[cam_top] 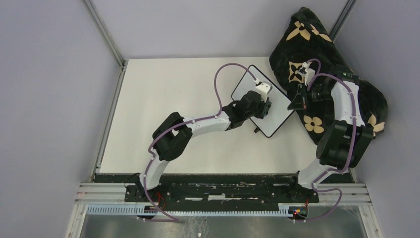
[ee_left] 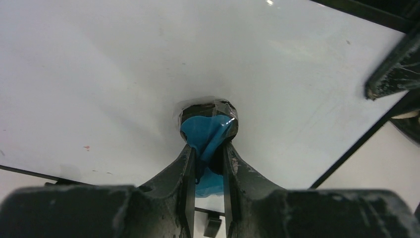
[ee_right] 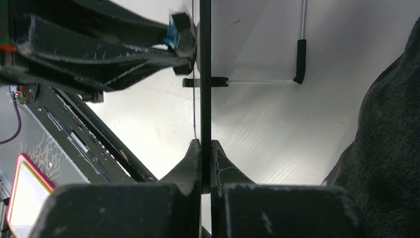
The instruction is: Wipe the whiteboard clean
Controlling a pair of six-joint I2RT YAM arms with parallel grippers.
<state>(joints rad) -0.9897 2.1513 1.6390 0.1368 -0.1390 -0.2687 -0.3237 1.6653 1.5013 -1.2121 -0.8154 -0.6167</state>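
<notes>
The whiteboard lies at the table's back right, its surface almost clean. In the left wrist view the whiteboard shows only a tiny red speck. My left gripper is over the board's middle, shut on a blue eraser whose dark pad presses on the board. My right gripper is shut on the board's thin black frame, seen edge-on, at its right edge. A black foot shows under the board.
The black blanket with tan flowers lies bunched against the board's right side, under the right arm, and also shows in the right wrist view. Grey walls close the table's left, back and right. A metal rail runs along the front.
</notes>
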